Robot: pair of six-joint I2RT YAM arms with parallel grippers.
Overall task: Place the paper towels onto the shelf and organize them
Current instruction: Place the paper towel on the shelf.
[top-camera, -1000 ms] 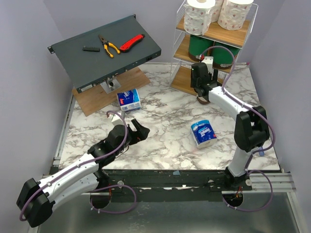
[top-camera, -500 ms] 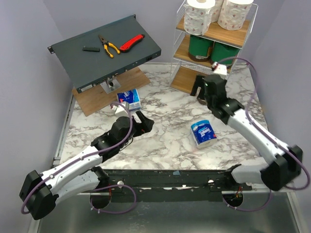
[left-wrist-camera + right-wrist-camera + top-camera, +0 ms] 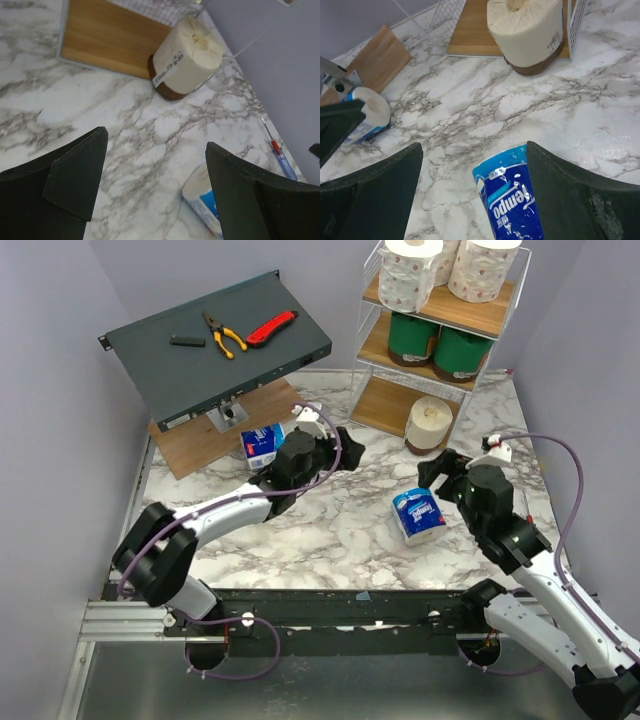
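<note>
Across the far right corner of the marble table [image 3: 340, 535] stands the shelf [image 3: 378, 403], a white wire rack with three wooden tiers. Its top tier carries the white rolls with pink print [image 3: 410, 278], and its middle tier carries the two green-wrapped rolls [image 3: 412, 338] side by side. The cream roll [image 3: 432, 423] stands upright at the front edge of the bottom tier, its brown base overlapping onto the marble. Two blue-and-white packs lie off the shelf. The near pack [image 3: 418, 515] lies on its side on the right half of the table. The far pack [image 3: 262, 443] lies beside the flat wooden board [image 3: 190, 445], partly hidden by the left arm. The left gripper [image 3: 345, 448] hangs over the table between the far pack and the shelf, fingers spread wide and holding nothing. The right gripper [image 3: 440, 472] hangs well above the near pack, fingers likewise wide apart. In the right wrist view the pack lies between them, nearer the right-hand finger, with no grip on it. At rear left, a slanted dark grey box [image 3: 180, 375] carries pliers [image 3: 223, 335] and a red knife [image 3: 270, 328].
</note>
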